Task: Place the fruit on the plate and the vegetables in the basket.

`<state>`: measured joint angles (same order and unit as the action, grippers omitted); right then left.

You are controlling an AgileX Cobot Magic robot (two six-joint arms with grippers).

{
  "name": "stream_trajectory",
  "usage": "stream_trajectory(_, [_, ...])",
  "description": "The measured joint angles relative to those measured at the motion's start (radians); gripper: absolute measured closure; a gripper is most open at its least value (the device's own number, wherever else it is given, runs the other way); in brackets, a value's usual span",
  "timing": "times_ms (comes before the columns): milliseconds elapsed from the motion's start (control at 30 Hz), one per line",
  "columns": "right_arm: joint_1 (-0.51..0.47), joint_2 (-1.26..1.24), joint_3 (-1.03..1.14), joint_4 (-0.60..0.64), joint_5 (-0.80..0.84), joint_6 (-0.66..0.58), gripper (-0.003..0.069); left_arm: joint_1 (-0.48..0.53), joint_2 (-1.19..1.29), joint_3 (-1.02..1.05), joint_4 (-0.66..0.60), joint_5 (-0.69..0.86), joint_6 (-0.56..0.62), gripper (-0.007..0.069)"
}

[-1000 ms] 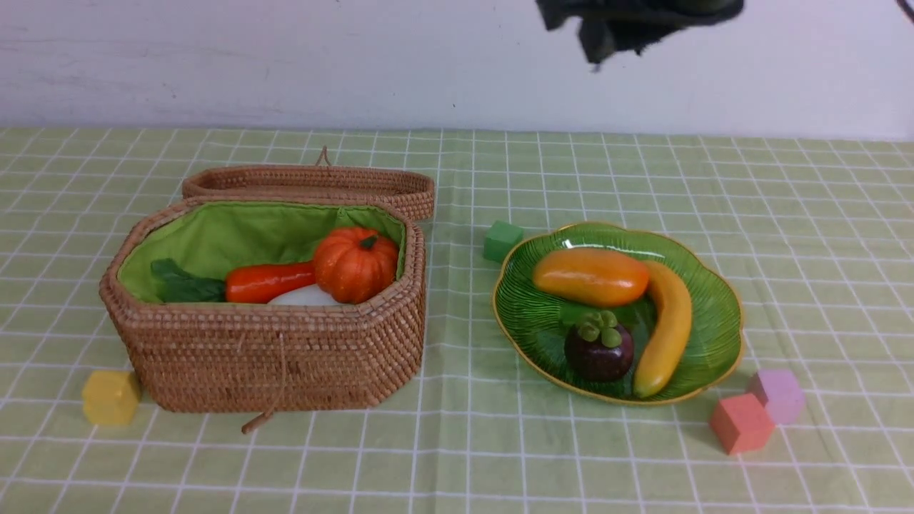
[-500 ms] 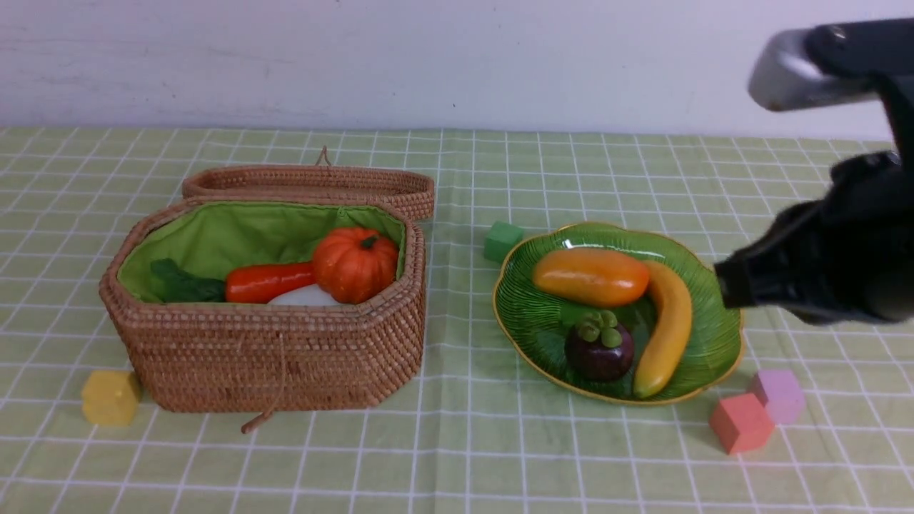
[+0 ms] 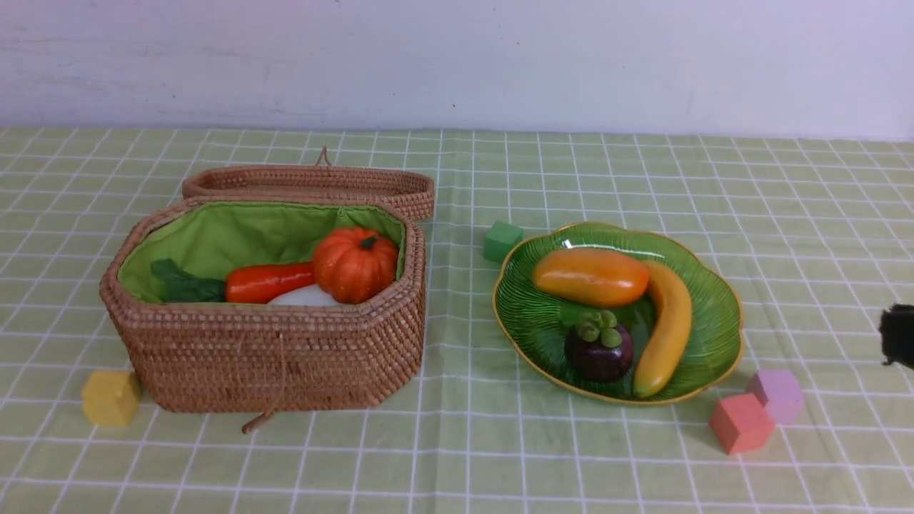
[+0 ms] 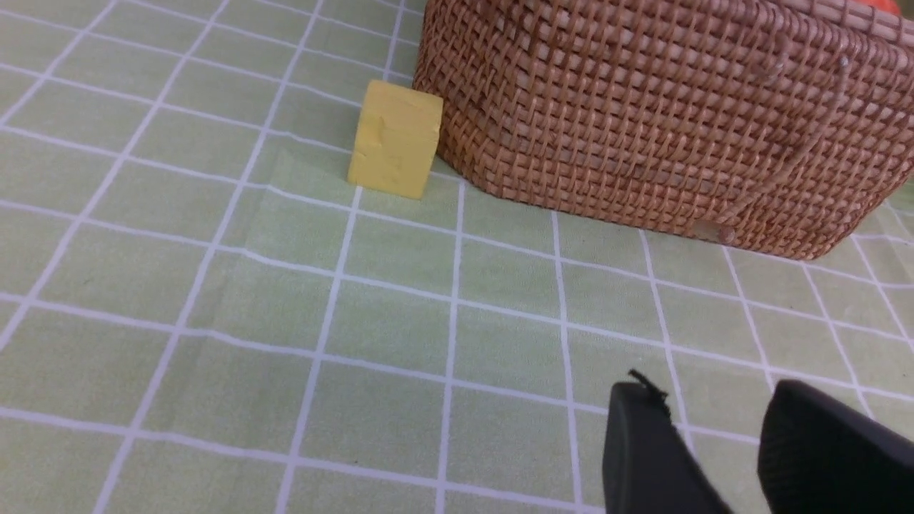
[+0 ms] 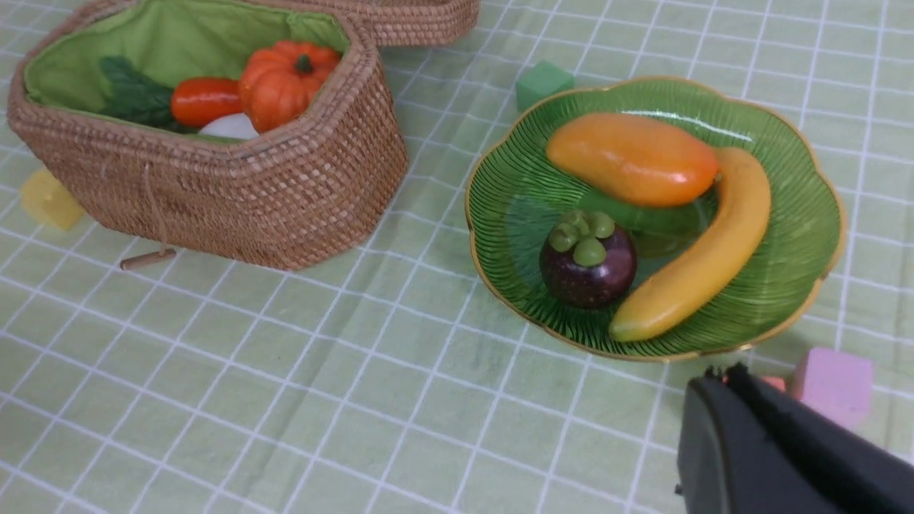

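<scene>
Surface (image 3: 500,457): green checked cloth; I keep both arms clear of everything on it.

Basket (image 3: 271,357): lid open behind it. It holds the pumpkin (image 3: 355,264), carrot (image 3: 270,281) and a white radish (image 3: 307,296) half hidden beneath them. I see no gourd; it may lie under the rest.

Plate (image 3: 714,314): carries the mango (image 3: 591,277), banana (image 3: 668,327) and mangosteen (image 3: 598,350).

Sorting looks finished to me, so the step in hand is parking the arms without nudging the plate rim or the cubes.

Right pincer (image 5: 742,400): closed, holding nothing, high above the table.

Left pincer (image 4: 714,435): jaws part-way apart, empty, over bare cloth, apart from the yellow cube (image 4: 395,139).
</scene>
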<state>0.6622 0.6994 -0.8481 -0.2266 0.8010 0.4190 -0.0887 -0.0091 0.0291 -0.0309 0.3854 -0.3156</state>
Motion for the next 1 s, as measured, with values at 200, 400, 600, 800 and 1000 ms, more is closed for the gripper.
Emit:
stream_trajectory(200, [0.000, -0.023, 0.000, 0.000, 0.110, 0.000, 0.0666, 0.000, 0.000, 0.000, 0.000, 0.000, 0.000, 0.0386])
stream_trajectory(400, [0.000, -0.023, 0.000, 0.000, 0.144, 0.000, 0.0666, 0.000, 0.000, 0.000, 0.000, 0.000, 0.000, 0.0386])
stream_trajectory(600, [-0.048, -0.043, 0.000, -0.001, 0.146, -0.023, 0.0662, 0.000, 0.000, 0.000, 0.000, 0.000, 0.000, 0.0386])
stream_trajectory(800, [-0.345, -0.154, 0.053, 0.080, 0.036, -0.218, 0.0658, 0.000, 0.000, 0.000, 0.000, 0.000, 0.000, 0.0386])
stream_trajectory(1000, [-0.598, -0.331, 0.278, 0.275, -0.194, -0.547, 0.0654, 0.000, 0.000, 0.000, 0.000, 0.000, 0.000, 0.0386])
